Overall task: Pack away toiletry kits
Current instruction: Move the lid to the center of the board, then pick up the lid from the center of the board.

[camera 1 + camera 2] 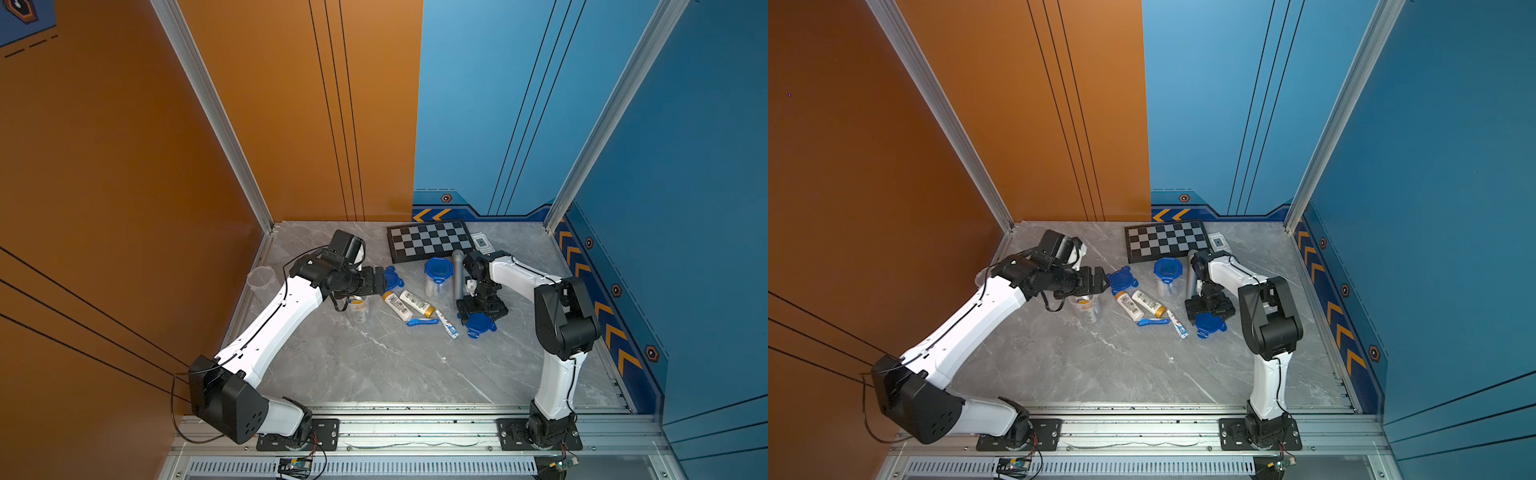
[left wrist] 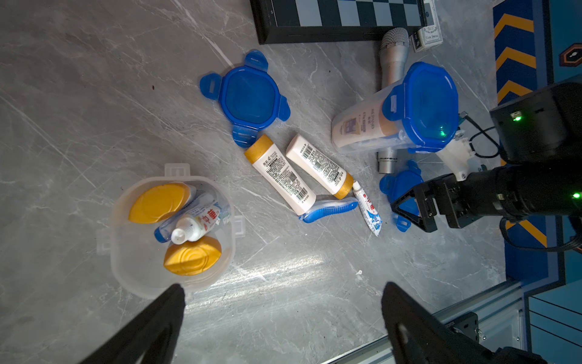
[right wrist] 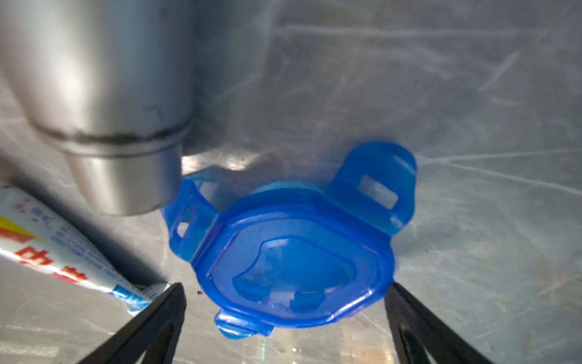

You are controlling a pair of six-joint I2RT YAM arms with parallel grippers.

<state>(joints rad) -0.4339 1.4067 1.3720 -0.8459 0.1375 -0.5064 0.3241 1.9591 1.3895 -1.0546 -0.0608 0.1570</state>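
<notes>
Hovering my right gripper (image 3: 285,286), jaws spread and empty, directly over the loose blue lid (image 3: 293,268) lying flat on the table's (image 1: 374,365) right side, I am judging it the nearer arm, my left gripper (image 2: 283,288) hanging equally open above the filled, unlidded cup (image 2: 171,230) at left.

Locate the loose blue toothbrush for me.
In a top view the blue toothbrush lies flat near the middle of the table, just robot-side of the two white bottles, tip by the toothpaste tube.
</notes>
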